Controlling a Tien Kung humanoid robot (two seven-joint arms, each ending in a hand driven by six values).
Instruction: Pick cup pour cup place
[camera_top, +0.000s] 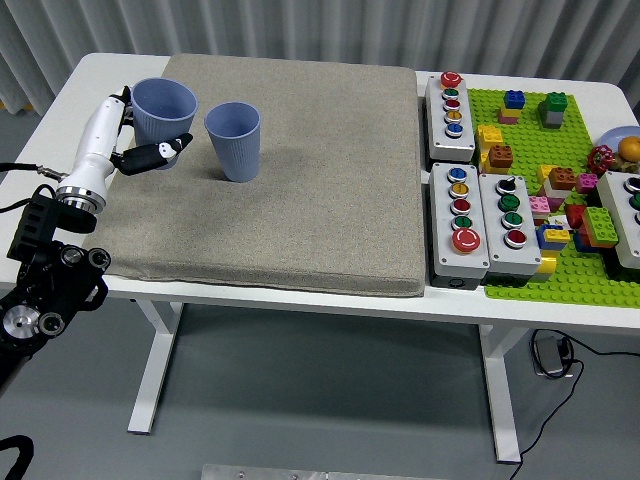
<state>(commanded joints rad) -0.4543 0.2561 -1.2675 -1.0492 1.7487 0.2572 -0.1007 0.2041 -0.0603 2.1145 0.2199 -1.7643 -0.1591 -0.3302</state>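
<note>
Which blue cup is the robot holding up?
The left blue cup, nearest the table's left edge. The left hand wraps its fingers around it, lifted off the mat. The other blue cup stands alone on the mat, untouched.

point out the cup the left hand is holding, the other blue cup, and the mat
held cup (165, 105), head view, on its outer wall below the rim
standing cup (235, 148), head view, on its ribbed side
mat (320, 200), head view, on its bare middle

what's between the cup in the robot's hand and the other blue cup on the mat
Nothing: the head view shows only bare grey mat between the held cup in the left hand and the standing cup.
</note>
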